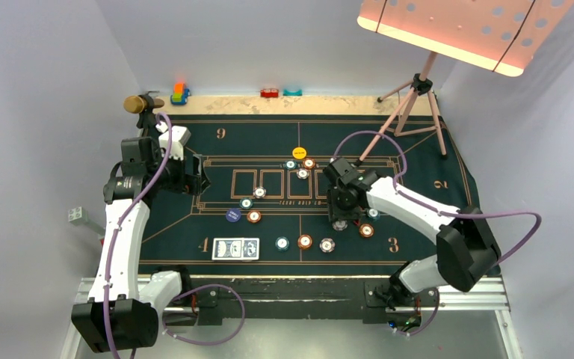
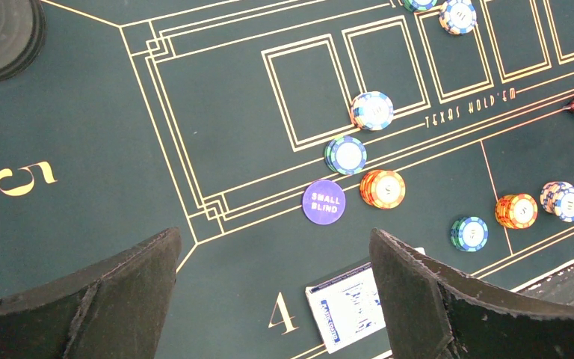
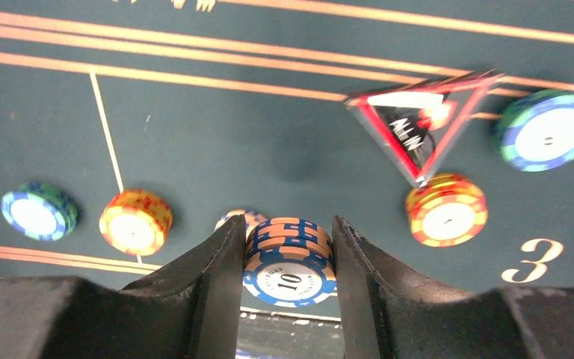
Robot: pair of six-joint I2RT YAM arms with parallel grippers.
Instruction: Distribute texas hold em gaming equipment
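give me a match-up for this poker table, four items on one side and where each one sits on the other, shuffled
Items:
1. yellow disc
2. small blind disc
3. playing cards
4. chip stack marked 10

Places:
a. gripped in the right claw
b. beside the number 4
c. just left of an orange chip stack
d. far part of the mat, beyond the card boxes

Pairs: 1-d, 2-c, 3-b, 4-a

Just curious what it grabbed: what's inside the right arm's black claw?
A small stack of blue-and-orange striped round chips, top marked 10, pinched in the right gripper. A second chip behind it is mostly hidden.
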